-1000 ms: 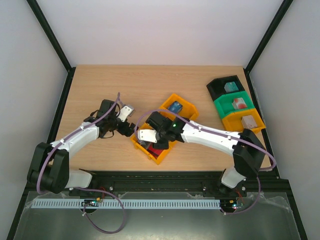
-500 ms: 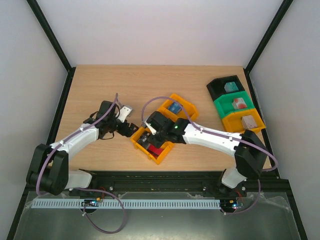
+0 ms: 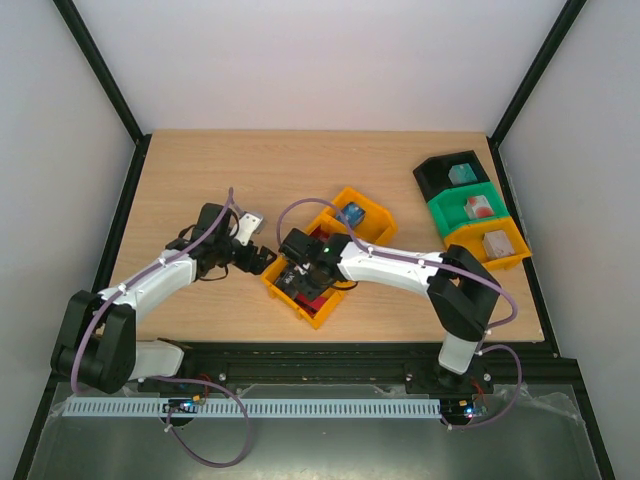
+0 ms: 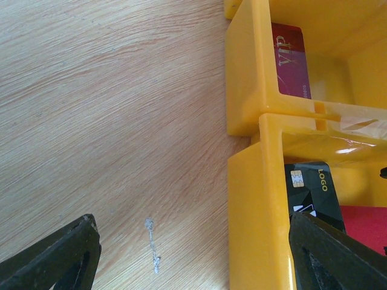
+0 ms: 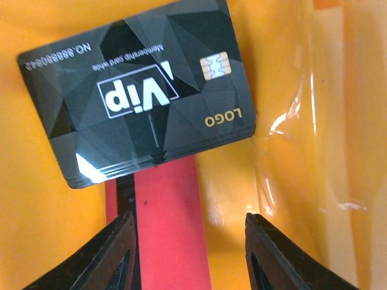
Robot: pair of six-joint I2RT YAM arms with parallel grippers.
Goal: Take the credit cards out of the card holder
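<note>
One wooden table (image 3: 200, 170) carries everything, with both arms reaching in from its near edge. The yellow bin (image 4: 251, 199) sits mid-table. Three side bins (image 3: 445, 212), black, green and yellow, stand in a row well apart from it near the right edge. The left gripper (image 4: 193, 238) hangs low at the bin's outer wall, its fingers (image 4: 54, 260) spread wide, one over the wood and one over the bin, holding nothing. The right gripper (image 5: 188, 226) is down inside the bin's near end compartment, its jaws likewise apart and pinching nothing. Just ahead of its fingertips a small stack of black cards (image 5: 145, 90) lies flat on the yellow floor, slightly askew, face up with a gold chip and "Vip" lettering. Under the stack, and running back between the right fingers, lies what looks like a red card (image 5: 172, 241) with a dark strip along one side. A clear film (image 5: 302, 121) clings to the bin wall beside them. In the next compartment a magenta card (image 4: 290, 60) lies flat against the wall. The far compartment holds a blue thing (image 3: 350, 213), too small to tell whether it is the holder or a card, so I cannot place the holder with certainty.
</note>
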